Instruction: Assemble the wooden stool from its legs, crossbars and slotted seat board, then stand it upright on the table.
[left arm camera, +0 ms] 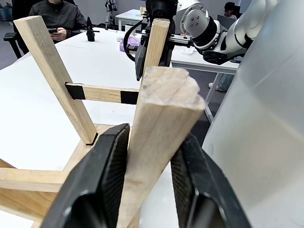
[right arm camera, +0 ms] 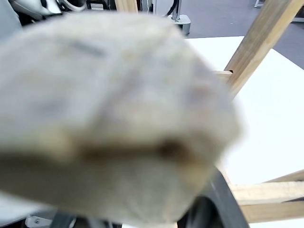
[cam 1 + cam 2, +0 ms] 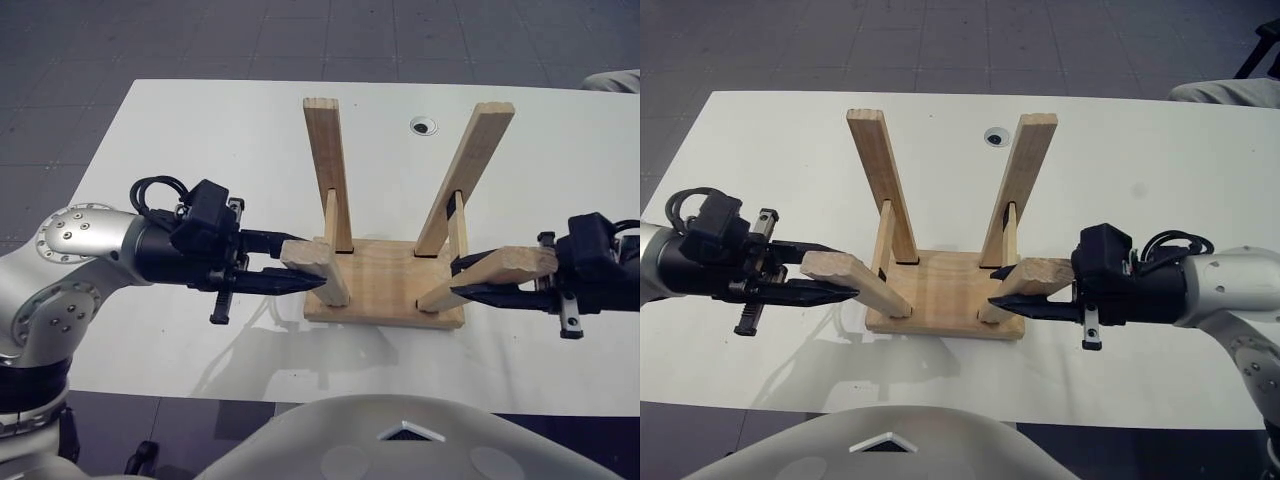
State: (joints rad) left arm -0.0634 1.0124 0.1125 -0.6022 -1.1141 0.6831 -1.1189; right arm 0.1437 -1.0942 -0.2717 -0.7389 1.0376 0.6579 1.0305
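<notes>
We see the stool upside down at the middle of the white table, its seat board lying flat. Four splayed legs rise from the board: the far-left leg at 11 o'clock, the far-right leg at 1 o'clock, the near-left leg at 7 o'clock and the near-right leg at 5 o'clock. A thin left crossbar and right crossbar, each dark-banded at the ends, tie far leg to near leg on each side.

The left gripper comes in from 9 o'clock, its jaws closed on the free end of the near-left leg with a black pad on each face. The right gripper comes in from 3 o'clock and is clamped the same way on the near-right leg's end.

The wood is pale, bare and square-cut, with blunt sawn ends. We judge it light, stiff and dry enough for the pads to bite. The legs sit in slots, so we expect a hard pull at the tips could lever them loose. For turning it upright, we would hold lower on the legs, closer to the board, and move both sides together
</notes>
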